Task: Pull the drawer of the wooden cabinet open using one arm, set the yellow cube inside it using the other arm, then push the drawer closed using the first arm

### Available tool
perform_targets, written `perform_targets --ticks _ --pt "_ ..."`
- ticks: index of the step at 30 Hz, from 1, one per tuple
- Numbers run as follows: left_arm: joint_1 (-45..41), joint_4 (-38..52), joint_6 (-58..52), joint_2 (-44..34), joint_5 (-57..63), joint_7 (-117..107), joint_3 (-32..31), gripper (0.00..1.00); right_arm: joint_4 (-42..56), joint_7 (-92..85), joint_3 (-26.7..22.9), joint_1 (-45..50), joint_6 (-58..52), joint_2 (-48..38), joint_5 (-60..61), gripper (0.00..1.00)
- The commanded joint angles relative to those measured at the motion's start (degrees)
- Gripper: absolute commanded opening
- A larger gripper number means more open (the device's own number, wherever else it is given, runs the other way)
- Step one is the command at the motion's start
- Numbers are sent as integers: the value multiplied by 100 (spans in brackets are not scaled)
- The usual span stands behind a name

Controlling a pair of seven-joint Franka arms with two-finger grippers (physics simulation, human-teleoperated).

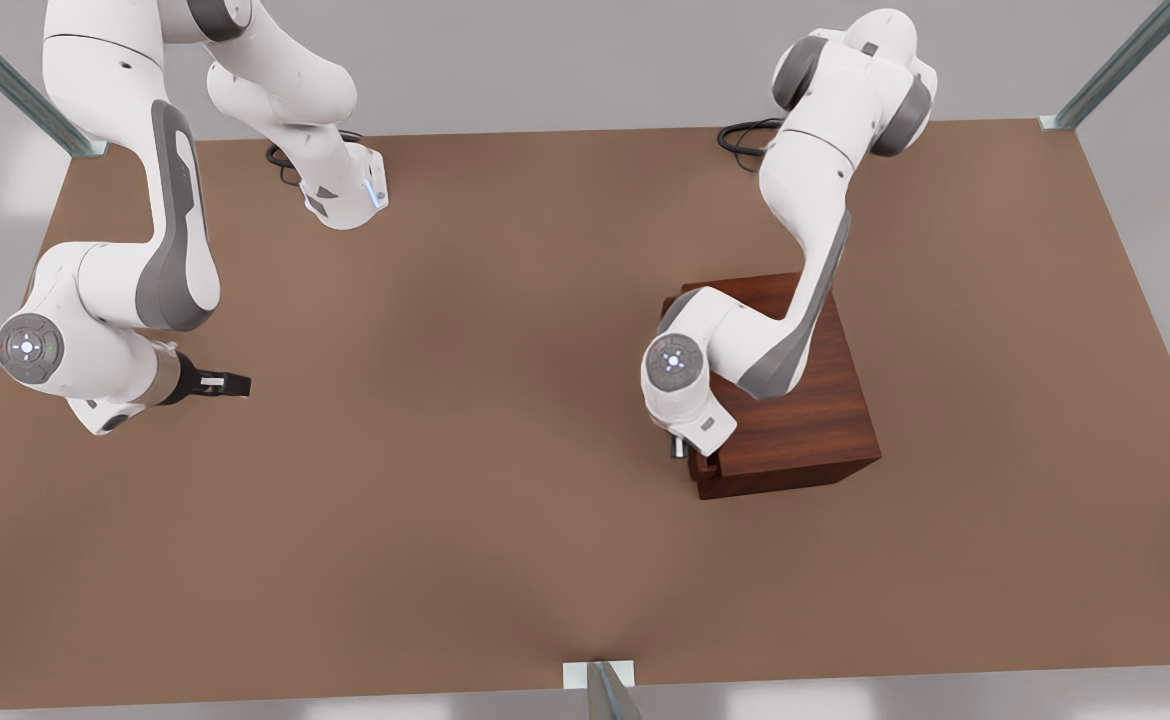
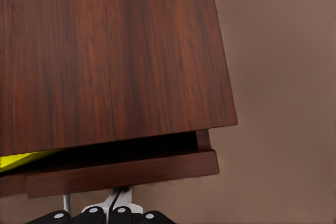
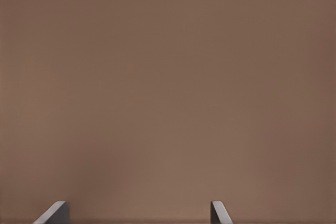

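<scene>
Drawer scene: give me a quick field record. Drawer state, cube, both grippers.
drawer: drawer of the wooden cabinet open by a narrow gap, not shut
yellow cube: yellow cube inside the drawer, a sliver showing in the gap under the cabinet top
left gripper: left gripper at the drawer front by the silver handle; open or shut not visible
right gripper: right gripper open, empty, over bare table at the front view's left, waiting
</scene>
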Motion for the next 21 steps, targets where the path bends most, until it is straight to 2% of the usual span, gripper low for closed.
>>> perform_targets --ticks 1,8,10,11,13,15,17,21 --pt "67 0 -262 -47 0 590 4 0 8 -117 0 0 -8 -5 4 100" --pt "365 97 -657 -213 -35 828 40 0 8 -161 0 0 -8 -5 4 100" --pt "954 378 -1106 -687 -965 1881 4 0 17 -161 0 0 -8 -5 4 100" --pt "1402 413 -1457 -1127 -1379 3189 -13 100 17 -161 0 0 -8 -5 4 100" --pt "1860 413 -2424 -1734 -1371 7125 48 100 52 -153 0 0 -8 -5 4 100" --pt "2167 413 -3259 -1945 -1019 11003 180 100 52 -153 0 -9 -8 -5 4 100" --pt "2537 369 -3023 -1998 -931 12648 224 100 52 -153 0 -9 -8 -5 4 100" --pt "2642 369 -2539 -1980 -1450 12719 171 100 52 -153 0 -9 -8 -5 4 100"
